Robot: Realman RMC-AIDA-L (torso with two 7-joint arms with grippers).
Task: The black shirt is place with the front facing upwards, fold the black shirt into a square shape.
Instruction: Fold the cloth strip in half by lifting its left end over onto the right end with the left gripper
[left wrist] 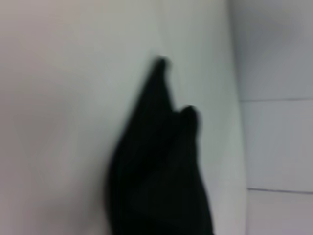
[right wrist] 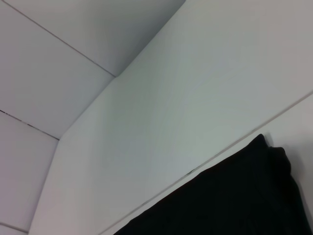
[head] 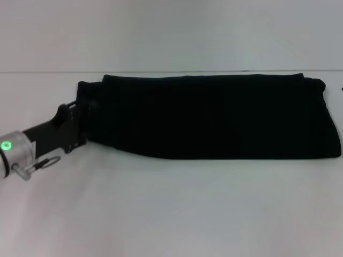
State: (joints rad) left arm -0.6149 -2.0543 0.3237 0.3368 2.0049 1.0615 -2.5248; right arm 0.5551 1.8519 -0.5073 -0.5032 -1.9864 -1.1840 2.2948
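Left gripper (head: pixel 86 122) reaches in from the robot's left, low over the white surface (head: pixel 171 214), and meets the left end of the shirt (head: pixel 214 115). Its black fingers merge with the dark cloth there, so I cannot tell whether they are spread, pressed together or pinching the fabric. Behind it the arm shows a black bracket, a silver cuff with a green light (head: pixel 6 145) and a small wire loop lying just above the surface.

The shirt lies as a long band across the far half of the surface, running from the gripper on the left almost to the right edge of the head view. It is folded over lengthwise: an upper layer ends a little short of the lower one at the left end, and a rounded fold shows at the right end. Its near edge slants slightly, lower toward the right. No lettering or label shows.

The left wrist view shows the dark cloth rising to two blunt points against the surface. The right wrist view shows a rounded corner of the shirt lying on the surface beside a seam; the right gripper itself does not appear in any view.
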